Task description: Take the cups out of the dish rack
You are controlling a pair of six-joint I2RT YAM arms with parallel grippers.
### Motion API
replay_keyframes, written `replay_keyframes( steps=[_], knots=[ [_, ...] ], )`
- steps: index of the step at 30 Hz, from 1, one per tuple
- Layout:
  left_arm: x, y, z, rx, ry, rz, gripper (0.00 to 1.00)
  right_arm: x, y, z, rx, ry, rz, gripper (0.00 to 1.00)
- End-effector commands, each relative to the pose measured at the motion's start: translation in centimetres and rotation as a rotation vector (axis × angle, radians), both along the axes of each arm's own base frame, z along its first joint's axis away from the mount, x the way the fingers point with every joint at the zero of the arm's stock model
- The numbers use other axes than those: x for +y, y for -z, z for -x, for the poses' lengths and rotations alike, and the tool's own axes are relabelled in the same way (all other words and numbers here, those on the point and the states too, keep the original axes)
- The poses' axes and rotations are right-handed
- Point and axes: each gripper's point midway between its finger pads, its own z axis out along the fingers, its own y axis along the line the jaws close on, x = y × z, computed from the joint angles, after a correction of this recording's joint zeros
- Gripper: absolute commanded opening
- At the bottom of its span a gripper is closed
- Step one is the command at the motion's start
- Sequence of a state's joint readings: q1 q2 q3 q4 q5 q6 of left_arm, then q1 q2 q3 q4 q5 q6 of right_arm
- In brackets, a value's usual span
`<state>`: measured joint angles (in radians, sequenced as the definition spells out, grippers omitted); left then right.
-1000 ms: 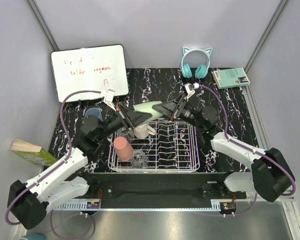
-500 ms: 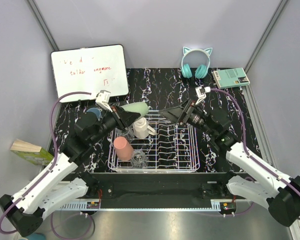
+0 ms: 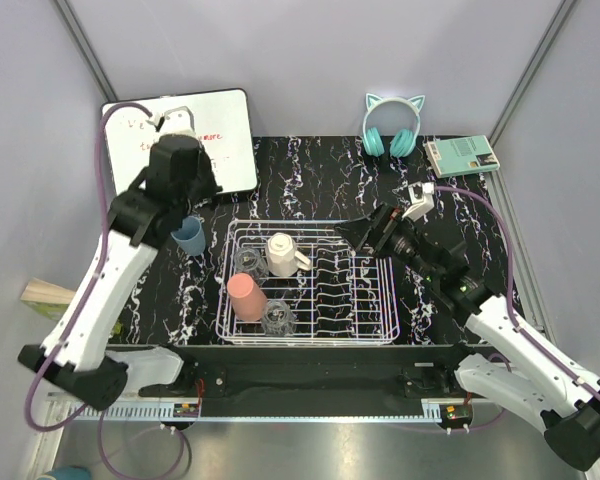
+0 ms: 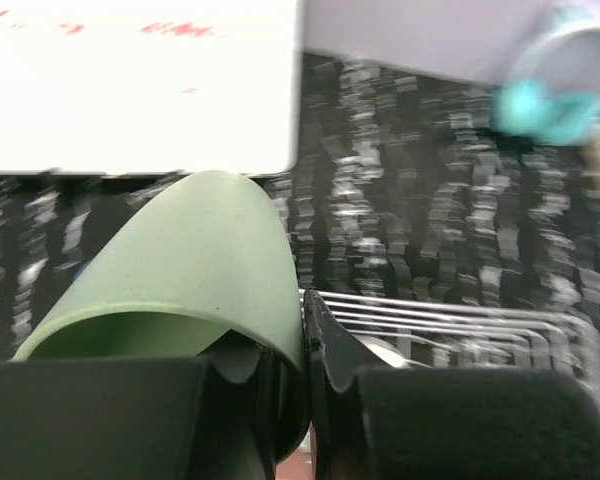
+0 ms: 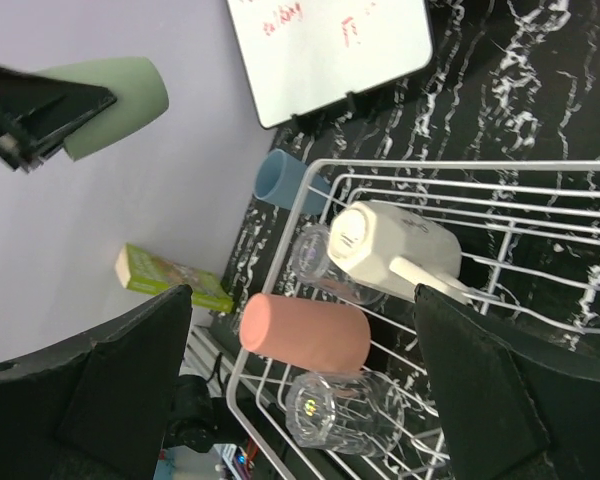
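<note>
The left gripper was clamped on the wall of the pale green cup at its rim. One finger seemed to be inside the mouth and one outside, though the wrist view was too smeared to be sure. That rim pinch let the cup stick out sideways from the jaws, high over the whiteboard side of the table and well apart from the dish rack. From that I judged it was being carried out to be set down.

The blue cup stood mouth up on the table just beside the rack's far left corner, a likely mark for where unloaded cups belong. The right gripper hung empty over the rack's far right part with its fingers wide apart. It was aimed across at the load, probably readied for the next pick.

Inside the rack's left half the cream mug stood upside down with its handle to the right. The pink cup stood upside down nearer the arms, and the two clear glasses sat close by, one beside each.
</note>
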<state>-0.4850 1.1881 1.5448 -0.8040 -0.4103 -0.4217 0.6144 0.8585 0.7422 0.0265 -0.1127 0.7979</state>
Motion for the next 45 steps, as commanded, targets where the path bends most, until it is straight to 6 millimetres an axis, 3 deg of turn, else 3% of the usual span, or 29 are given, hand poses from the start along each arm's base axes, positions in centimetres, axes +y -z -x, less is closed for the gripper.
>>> replay_keyframes(
  steps=[1,5,14,21,45],
  knots=[
    [4.8,6.2,-1.0,0.296,-0.079,-0.134,0.00,-1.0,-0.4,-0.4,-0.009,0.046,0.048,1.00],
    [6.0,9.4,-3.1,0.403,-0.128,-0.158,0.00,-1.4,0.1,0.1,-0.014,0.046,0.060,1.00],
    [7.7,12.0,-5.9,0.494,-0.178,-0.133,0.00,-2.0,1.2,0.4,-0.020,0.056,0.100,1.00],
    [8.0,13.8,-5.4,0.536,-0.184,-0.109,0.00,-1.6,2.4,0.1,0.007,0.044,0.124,1.00],
    [7.9,21.7,-4.2,0.661,-0.180,-0.024,0.00,-1.3,3.4,-0.1,0.034,0.038,0.137,1.00]
  ],
)
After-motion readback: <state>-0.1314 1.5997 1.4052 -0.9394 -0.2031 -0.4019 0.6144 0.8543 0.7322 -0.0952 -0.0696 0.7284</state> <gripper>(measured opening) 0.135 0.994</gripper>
